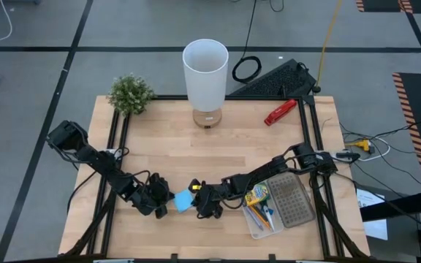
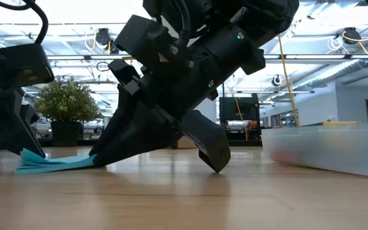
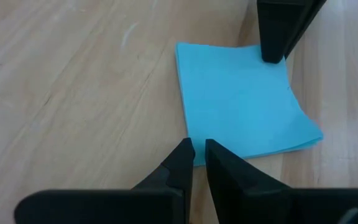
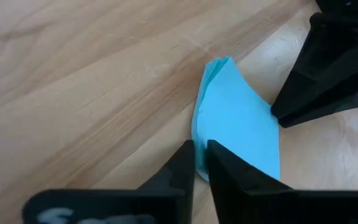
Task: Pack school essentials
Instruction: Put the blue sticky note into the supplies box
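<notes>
Both grippers, left gripper (image 3: pixel 196 149) and right gripper (image 4: pixel 199 151), flank the blue sticky-note pad (image 1: pixel 183 201).

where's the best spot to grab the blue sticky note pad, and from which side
Judging by its pose, take the blue sticky-note pad by a thin edge, coming in low along the wooden table. It lies flat with one end fanned and lifted, so a finger could slip under there. The left gripper and right gripper, both nearly shut, already meet it from opposite edges.
</notes>
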`<move>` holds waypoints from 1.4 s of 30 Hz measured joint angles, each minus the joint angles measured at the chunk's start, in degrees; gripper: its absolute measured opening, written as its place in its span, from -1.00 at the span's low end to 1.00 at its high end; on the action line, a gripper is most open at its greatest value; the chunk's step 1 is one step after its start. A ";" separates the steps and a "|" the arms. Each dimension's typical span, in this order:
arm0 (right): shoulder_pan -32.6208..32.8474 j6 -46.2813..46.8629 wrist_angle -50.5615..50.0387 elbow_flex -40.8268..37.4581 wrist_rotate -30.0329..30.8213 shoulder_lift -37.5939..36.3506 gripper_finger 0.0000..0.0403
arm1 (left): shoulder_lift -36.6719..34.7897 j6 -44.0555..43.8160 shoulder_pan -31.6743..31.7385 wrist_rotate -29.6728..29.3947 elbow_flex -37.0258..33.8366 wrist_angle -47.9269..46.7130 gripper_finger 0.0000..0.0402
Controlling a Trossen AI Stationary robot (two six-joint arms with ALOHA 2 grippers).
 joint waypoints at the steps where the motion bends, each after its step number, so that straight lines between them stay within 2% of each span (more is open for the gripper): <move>1: 0.00 -0.01 -0.01 0.00 0.03 0.00 -0.87 | 0.00 0.00 0.00 0.00 0.00 0.01 -0.77; 5: 0.00 0.55 -0.04 0.00 0.11 0.02 -0.97 | 0.00 -0.03 0.00 0.00 0.00 0.09 -0.77; 17: 2.10 1.94 -0.28 -0.05 3.57 -0.34 -0.97 | -1.31 3.64 0.13 0.74 0.05 2.12 -0.77; 21: 3.15 5.13 -3.03 -0.23 4.66 -1.68 -0.97 | -3.57 7.10 0.17 0.54 1.31 2.34 -0.77; 27: 6.64 8.23 -10.15 -0.26 9.82 -7.02 -0.97 | -5.62 11.62 -0.65 -3.52 3.36 2.64 -0.77; 34: 13.61 18.57 -21.70 -0.15 15.70 -15.69 -0.98 | -5.81 10.58 -2.91 -7.40 3.87 2.63 -0.77; 42: 26.18 39.23 -39.63 -0.15 24.97 -25.57 -0.98 | -5.81 11.67 -3.98 -9.39 3.91 4.98 -0.77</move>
